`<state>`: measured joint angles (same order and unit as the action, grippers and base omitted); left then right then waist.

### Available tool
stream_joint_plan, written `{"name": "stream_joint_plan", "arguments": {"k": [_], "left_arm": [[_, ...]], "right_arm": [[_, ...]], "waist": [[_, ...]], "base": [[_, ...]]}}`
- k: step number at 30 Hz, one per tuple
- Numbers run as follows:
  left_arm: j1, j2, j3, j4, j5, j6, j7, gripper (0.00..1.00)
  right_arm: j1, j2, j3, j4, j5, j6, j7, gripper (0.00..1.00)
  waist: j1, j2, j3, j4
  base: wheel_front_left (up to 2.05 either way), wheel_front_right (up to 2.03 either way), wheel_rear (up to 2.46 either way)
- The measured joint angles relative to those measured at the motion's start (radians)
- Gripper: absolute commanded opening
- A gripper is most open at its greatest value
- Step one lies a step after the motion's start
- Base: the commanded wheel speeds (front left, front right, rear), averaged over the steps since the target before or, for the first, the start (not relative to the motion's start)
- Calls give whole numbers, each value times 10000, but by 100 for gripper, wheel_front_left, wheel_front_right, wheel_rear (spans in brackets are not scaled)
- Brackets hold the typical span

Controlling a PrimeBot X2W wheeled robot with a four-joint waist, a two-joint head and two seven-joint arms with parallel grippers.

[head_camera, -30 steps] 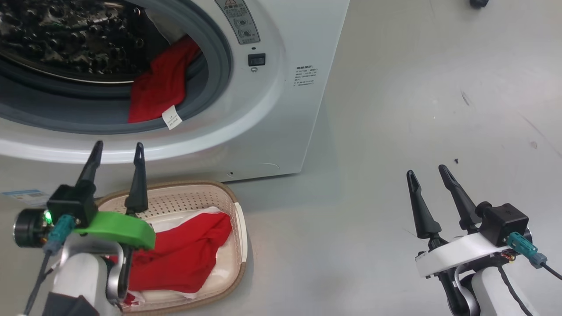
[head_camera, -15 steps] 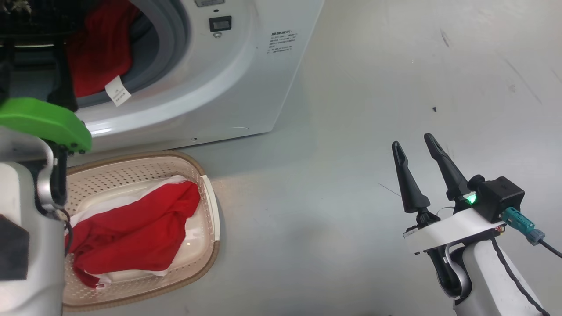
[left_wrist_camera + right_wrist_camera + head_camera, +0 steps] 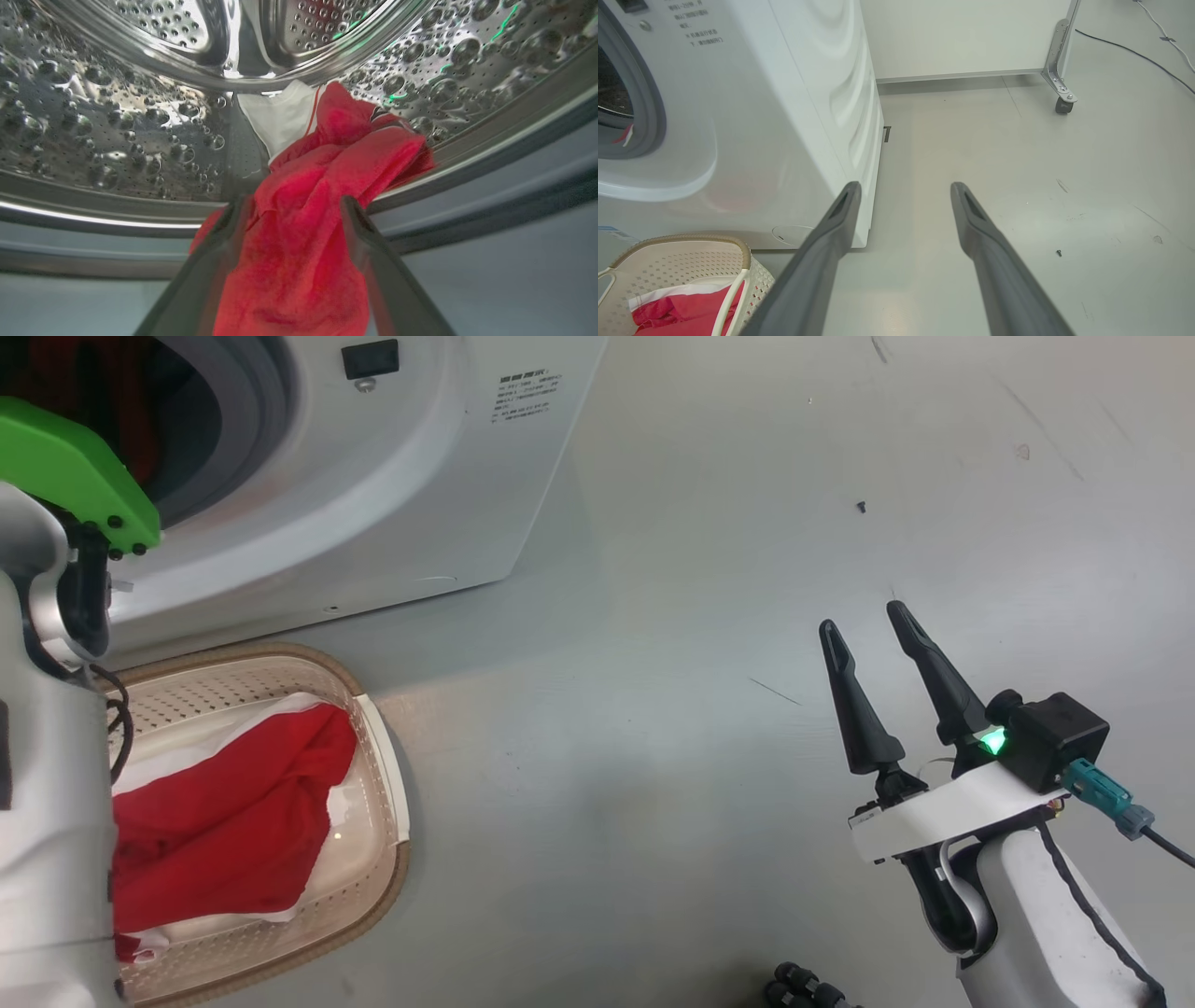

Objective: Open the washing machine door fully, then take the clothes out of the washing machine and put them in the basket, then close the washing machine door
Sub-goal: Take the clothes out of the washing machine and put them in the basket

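Note:
The white washing machine [image 3: 392, 495] stands at the upper left, and its door is out of view. My left arm, with its green wrist piece [image 3: 65, 467], reaches into the opening. In the left wrist view my left gripper [image 3: 293, 205] is open, its fingers either side of a red garment [image 3: 322, 196] draped over the drum's [image 3: 117, 116] lip. A white piece [image 3: 285, 116] lies behind it. The cream basket [image 3: 378, 775] on the floor below holds a red garment [image 3: 224, 812] over white cloth. My right gripper [image 3: 861, 621] hangs open over bare floor, far right of the machine.
Grey floor spreads to the right of the machine. A wheeled frame leg [image 3: 1062, 105] and a cable [image 3: 1134, 51] lie beyond it by a white wall. A small screw [image 3: 860, 507] sits on the floor. Black parts [image 3: 803, 985] show at the bottom edge.
The head camera has swung right, shifting the machine and basket leftward in the picture. My left arm has moved from over the basket into the machine's opening. The right gripper stays open.

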<state>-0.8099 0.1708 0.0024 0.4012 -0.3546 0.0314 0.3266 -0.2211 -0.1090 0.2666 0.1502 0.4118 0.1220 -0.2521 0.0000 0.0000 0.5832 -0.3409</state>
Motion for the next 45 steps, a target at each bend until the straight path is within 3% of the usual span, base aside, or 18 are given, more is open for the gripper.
{"name": "stream_joint_plan", "arguments": {"k": [16, 32, 34, 35, 45], "left_arm": [[-1377, 222, -305, 1547, 222, 19, 788, 100], [-1983, 343, -556, 2550, 336, -297, 915, 100], [-2018, 343, -583, 2667, 336, -378, 915, 28], [-2045, 343, -610, 2696, 336, -382, 899, 0], [-2098, 324, -640, 3177, 336, -497, 568, 0]], "right_arm": [[-219, 2, 88, 25, 2, 0, 0, 100], [-446, 23, 0, 40, 15, 0, 0, 100], [-469, 25, -4, 58, 15, 0, 0, 100], [-476, 27, -6, 67, 15, 0, 0, 100], [-554, 31, -82, 115, 13, 0, 0, 100]], "waist": [[0, 0, 311, -229], [0, 0, 450, -274], [0, 0, 444, -263], [0, 0, 440, -257], [0, 0, 348, -174]], "base": [[0, 0, 0], [0, 0, 0], [0, 0, 0], [0, 0, 0], [0, 0, 0]]}}
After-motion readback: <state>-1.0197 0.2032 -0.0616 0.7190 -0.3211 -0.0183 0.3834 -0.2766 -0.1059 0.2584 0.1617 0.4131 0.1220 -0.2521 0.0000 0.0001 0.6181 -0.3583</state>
